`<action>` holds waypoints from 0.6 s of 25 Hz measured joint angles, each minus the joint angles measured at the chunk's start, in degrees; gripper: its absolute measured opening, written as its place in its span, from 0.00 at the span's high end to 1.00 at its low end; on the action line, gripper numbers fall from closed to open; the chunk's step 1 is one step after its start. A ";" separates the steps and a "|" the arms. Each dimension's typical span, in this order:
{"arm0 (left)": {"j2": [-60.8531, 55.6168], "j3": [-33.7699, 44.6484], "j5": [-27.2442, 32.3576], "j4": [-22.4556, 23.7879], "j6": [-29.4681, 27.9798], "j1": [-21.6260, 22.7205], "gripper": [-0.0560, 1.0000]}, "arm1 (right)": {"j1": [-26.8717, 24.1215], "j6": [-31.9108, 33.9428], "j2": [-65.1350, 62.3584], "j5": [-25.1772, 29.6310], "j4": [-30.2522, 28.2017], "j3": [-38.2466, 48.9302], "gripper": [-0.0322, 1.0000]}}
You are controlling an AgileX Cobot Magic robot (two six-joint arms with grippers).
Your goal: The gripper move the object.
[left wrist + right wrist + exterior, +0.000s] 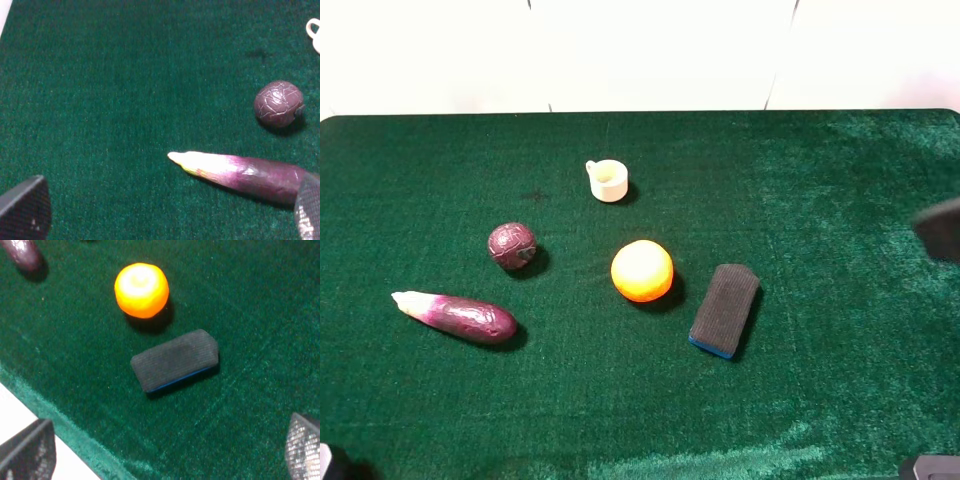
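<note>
The purple eggplant (455, 316) lies on the green cloth at the front left, its pale cream tip pointing left. In the left wrist view the eggplant (245, 172) lies between and just ahead of my left gripper (167, 212), which is open and empty, with its two fingertips (25, 210) far apart. My right gripper (165, 450) is open and empty high over the table's right side, to the right of the dark sponge (175, 360). The eggplant's dark end (22, 255) shows at that view's corner.
A round maroon ball (512, 245) sits just behind the eggplant. An orange (642, 270) is in the middle, a dark sponge with a blue base (725, 310) to its right, and a small cream cup (608, 181) behind. A dark part of the right arm (940, 228) shows at the right edge.
</note>
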 joint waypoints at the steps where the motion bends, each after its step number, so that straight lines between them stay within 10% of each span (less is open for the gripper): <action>1: 0.00 0.00 0.00 0.00 0.00 0.00 0.01 | 0.00 0.06 -1.48 0.00 0.00 0.88 0.30; 7: 0.00 0.00 0.00 0.00 0.00 0.00 0.01 | -5.68 1.17 -8.50 0.13 -0.32 5.51 0.30; 15: 0.00 0.00 0.00 0.00 0.00 0.00 0.01 | -31.31 -1.96 -18.85 0.08 -0.68 11.85 0.30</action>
